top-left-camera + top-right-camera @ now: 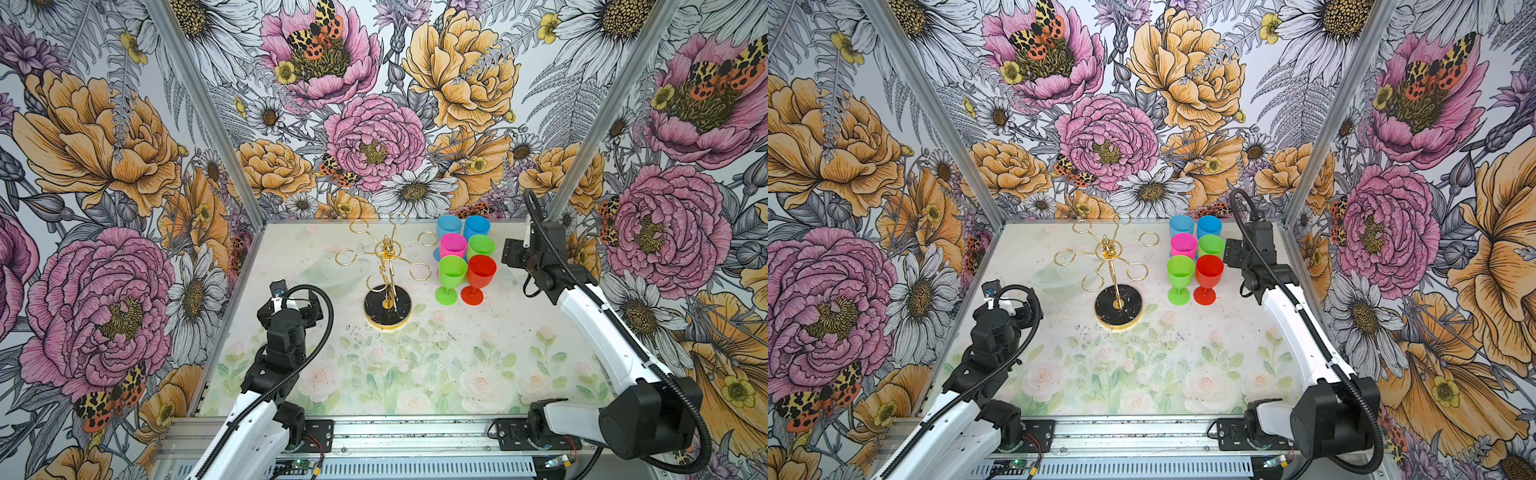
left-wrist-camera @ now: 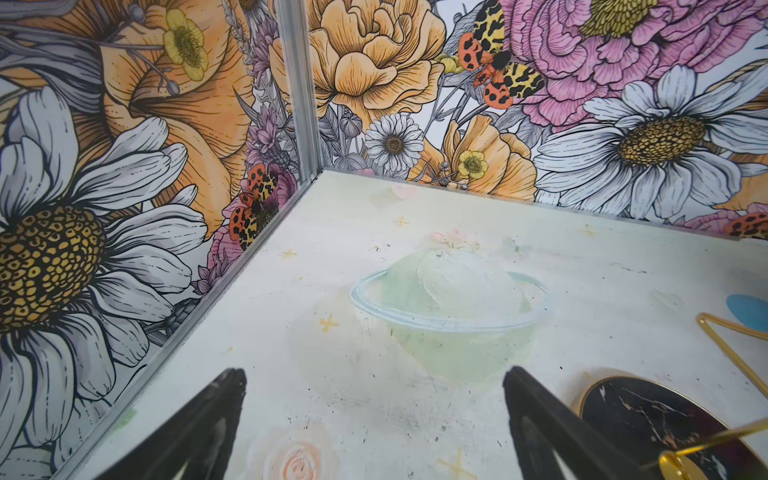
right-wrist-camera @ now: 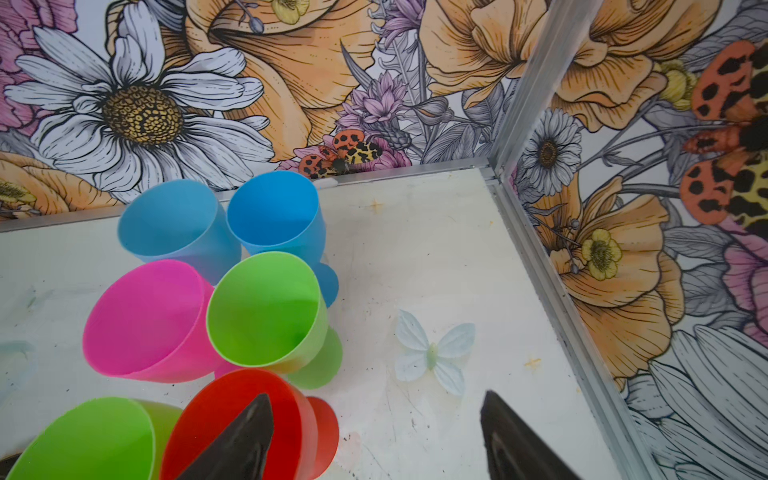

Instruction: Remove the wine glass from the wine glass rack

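Right wrist view: six wine glasses [image 3: 266, 316] (two blue, two green, pink, red) beside spread right gripper [image 3: 376, 397]; left wrist view: spread left gripper [image 2: 372, 370] beside one rack [image 2: 648, 415].

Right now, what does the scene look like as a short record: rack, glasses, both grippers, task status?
rack: wine glass rack upright, all six loops empty
glasses: six glasses upright in a cluster on the table, right of the rack
left gripper: left gripper open, holding nothing, near the rack's base
right gripper: right gripper open, at the red glass
task status: no glass hangs on the rack
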`<state>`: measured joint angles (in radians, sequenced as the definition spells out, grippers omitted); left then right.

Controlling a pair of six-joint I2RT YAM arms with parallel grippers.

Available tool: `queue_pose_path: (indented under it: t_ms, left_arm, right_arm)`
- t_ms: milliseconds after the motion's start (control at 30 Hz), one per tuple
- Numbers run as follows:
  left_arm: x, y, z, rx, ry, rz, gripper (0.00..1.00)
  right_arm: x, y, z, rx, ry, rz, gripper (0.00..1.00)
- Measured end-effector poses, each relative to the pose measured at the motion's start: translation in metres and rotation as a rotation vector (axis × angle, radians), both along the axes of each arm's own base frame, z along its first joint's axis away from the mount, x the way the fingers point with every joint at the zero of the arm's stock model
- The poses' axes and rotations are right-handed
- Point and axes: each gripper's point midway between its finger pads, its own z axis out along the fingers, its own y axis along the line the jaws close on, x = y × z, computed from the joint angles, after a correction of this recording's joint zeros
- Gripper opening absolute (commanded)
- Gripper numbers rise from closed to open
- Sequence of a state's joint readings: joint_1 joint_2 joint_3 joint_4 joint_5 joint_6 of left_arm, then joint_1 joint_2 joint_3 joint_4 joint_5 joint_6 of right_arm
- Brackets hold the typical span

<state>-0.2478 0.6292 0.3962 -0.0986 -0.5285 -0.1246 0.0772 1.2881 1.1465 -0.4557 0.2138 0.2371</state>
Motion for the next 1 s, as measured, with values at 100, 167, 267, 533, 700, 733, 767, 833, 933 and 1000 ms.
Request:
queue_pose_path:
  t_ms: [100,167,267,533,700,733,767,833,933,1000]
  left_arm:
    - [0.011,0.012,-0.010,-0.017,0.007,0.021,0.99]
    - [0.017,0.016,-0.018,-0.028,0.012,0.023,0.99]
    - [0.028,0.020,-0.025,-0.042,0.012,0.011,0.99]
    - [0.061,0.009,-0.047,-0.029,0.020,-0.088,0.99]
    - [0.075,0.002,-0.064,-0.011,0.029,-0.137,0.99]
    - [0.077,0.002,-0.068,-0.010,0.028,-0.142,0.99]
    - [0.078,0.002,-0.071,-0.008,0.029,-0.146,0.99]
    - [0.081,0.002,-0.073,-0.005,0.024,-0.156,0.99]
    - [0.086,0.001,-0.069,0.000,-0.011,-0.168,0.99]
    - [0.090,0.002,-0.069,0.003,-0.028,-0.171,0.99]
  right_arm:
    - [0.000,-0.020,-0.014,0.000,-0.002,-0.050,0.85]
    - [-0.003,-0.030,-0.028,-0.001,0.003,-0.077,0.86]
    - [-0.009,-0.044,-0.052,-0.010,0.005,-0.112,0.87]
    - [-0.027,-0.050,-0.125,-0.039,-0.009,-0.118,0.92]
    - [-0.026,-0.050,-0.148,-0.040,-0.045,-0.116,0.95]
    - [-0.024,-0.050,-0.149,-0.040,-0.058,-0.115,0.95]
    - [-0.022,-0.050,-0.150,-0.039,-0.075,-0.115,0.96]
    - [-0.018,-0.050,-0.150,-0.039,-0.104,-0.115,0.98]
    - [-0.013,-0.050,-0.148,-0.050,-0.147,-0.109,0.99]
    - [-0.011,-0.050,-0.146,-0.057,-0.181,-0.105,0.99]
